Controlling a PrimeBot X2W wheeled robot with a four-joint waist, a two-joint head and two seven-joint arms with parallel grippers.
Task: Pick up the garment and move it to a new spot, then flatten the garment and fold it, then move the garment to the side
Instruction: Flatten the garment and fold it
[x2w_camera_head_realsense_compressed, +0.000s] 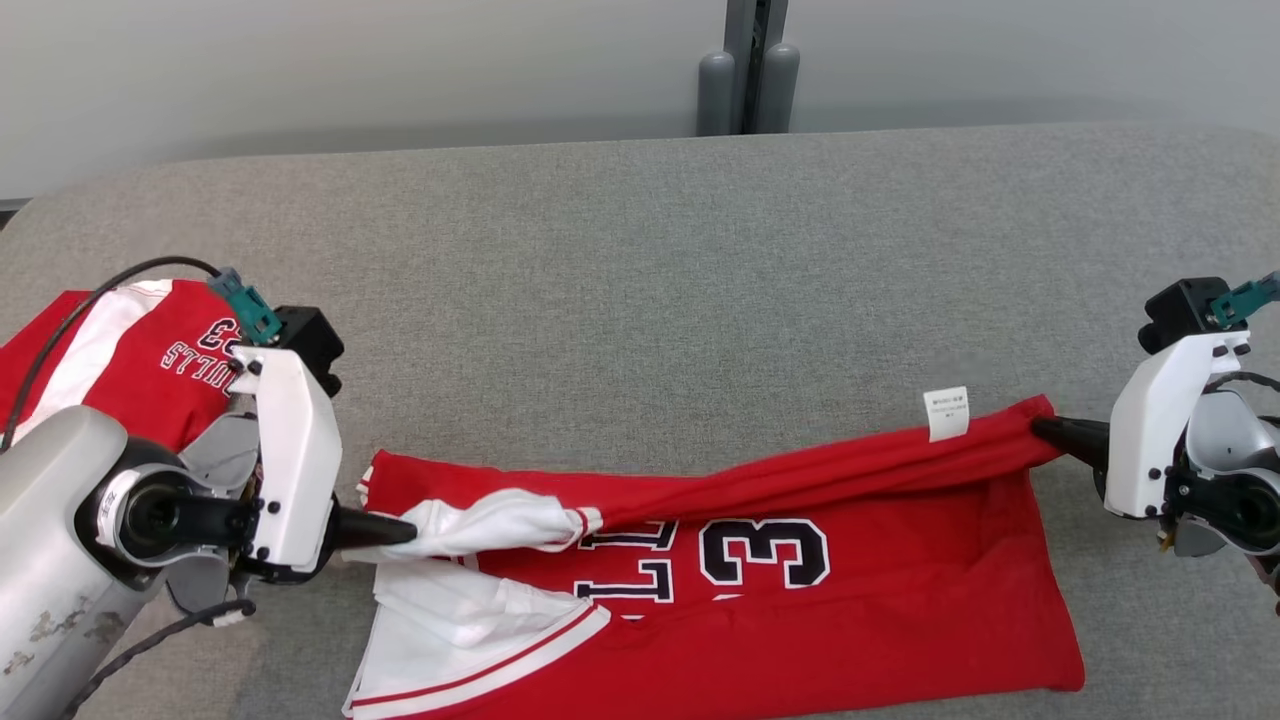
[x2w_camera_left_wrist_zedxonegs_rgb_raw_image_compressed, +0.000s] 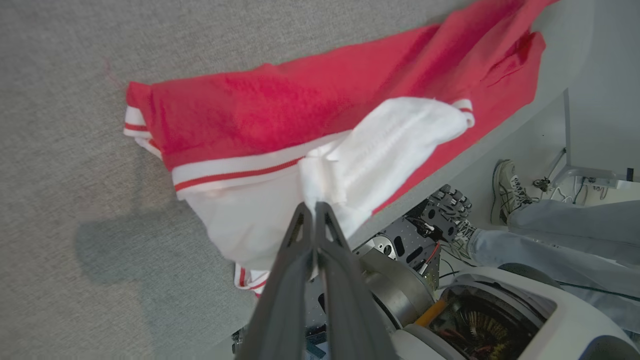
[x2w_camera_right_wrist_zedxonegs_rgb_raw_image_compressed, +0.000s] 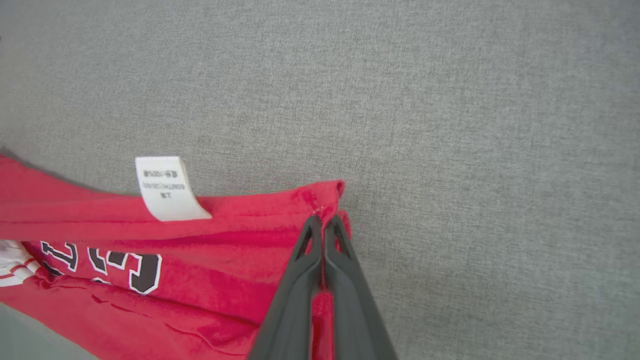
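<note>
The red basketball jersey with white trim and dark, white-edged lettering (x2w_camera_head_realsense_compressed: 800, 620) is spread lengthwise across the near part of the grey fabric-covered table (x2w_camera_head_realsense_compressed: 640, 250). Its near side reaches the table's front edge and, in the left wrist view, slightly overhangs it. The far edge is held at both ends. The left gripper (x2w_camera_head_realsense_compressed: 405, 530) has its fingers pressed together on a bunch of white cloth at the jersey's left end. The right gripper (x2w_camera_head_realsense_compressed: 1042, 428) has its fingers pinched tight on the red corner at the right end, near the white care label (x2w_camera_head_realsense_compressed: 946, 413). Between the two grips the held edge is drawn into a taut, raised band, while the rest of the cloth lies rumpled and the white panel at the left is creased. The placing on a new spot is judged done. Either the flattening is under way or a first lengthwise fold is just begun; which of the two cannot be told. No finished fold is seen, and the move to the side is not yet made. A second red-and-white jersey (x2w_camera_head_realsense_compressed: 150, 370) lies at the table's left edge, partly beneath the left arm.
</note>
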